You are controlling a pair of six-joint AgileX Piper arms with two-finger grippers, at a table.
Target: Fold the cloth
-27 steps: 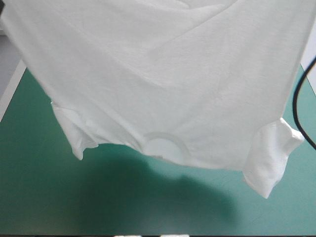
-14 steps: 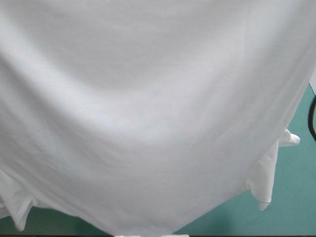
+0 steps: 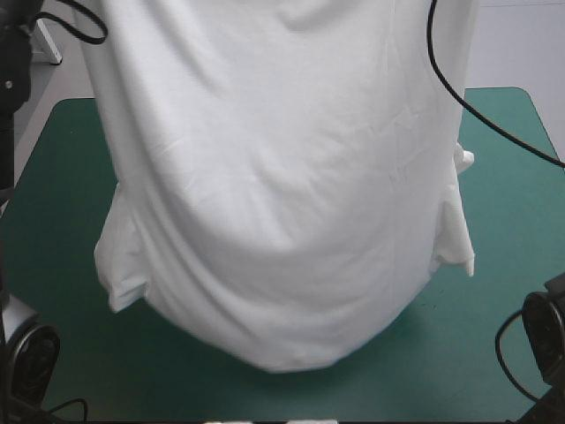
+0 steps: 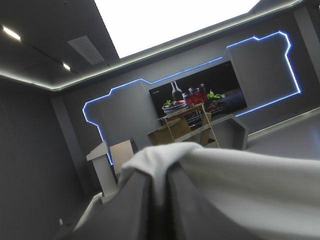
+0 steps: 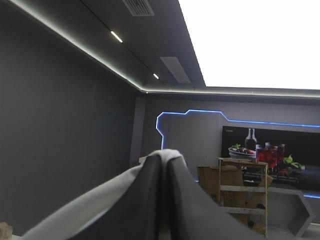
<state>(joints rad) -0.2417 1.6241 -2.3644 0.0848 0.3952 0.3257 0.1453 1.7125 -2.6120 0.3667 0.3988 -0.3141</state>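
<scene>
T-shirt [image 3: 282, 194]: white and short-sleeved. It is lifted and hangs as one broad sheet over the middle of the table. In the high view its upper part runs out past the far edge of the picture.

Lower end: it sags in a rounded fold near the table's near edge. Whether it touches the cover cannot be told.

Sleeves: one sleeve [image 3: 119, 261] hangs loose at the sheet's left side. The other sleeve [image 3: 455, 234] hangs at its right side. Both are above the lowest fold.

Table: the teal-green cover [image 3: 62, 168] shows on both sides of the hanging sheet and in a strip under it.

Left gripper [image 4: 167, 175]: it is raised and looks level into the room. Its black fingers are pressed together in a pointed arch. They pinch white fabric, which bunches over the tip and drapes off to one side.

Right gripper [image 5: 165, 162]: it is also raised, with its black fingers all but closed. A fold of the white fabric is caught at the tip and trails down beside one finger.

High view: neither gripper is in it.
</scene>
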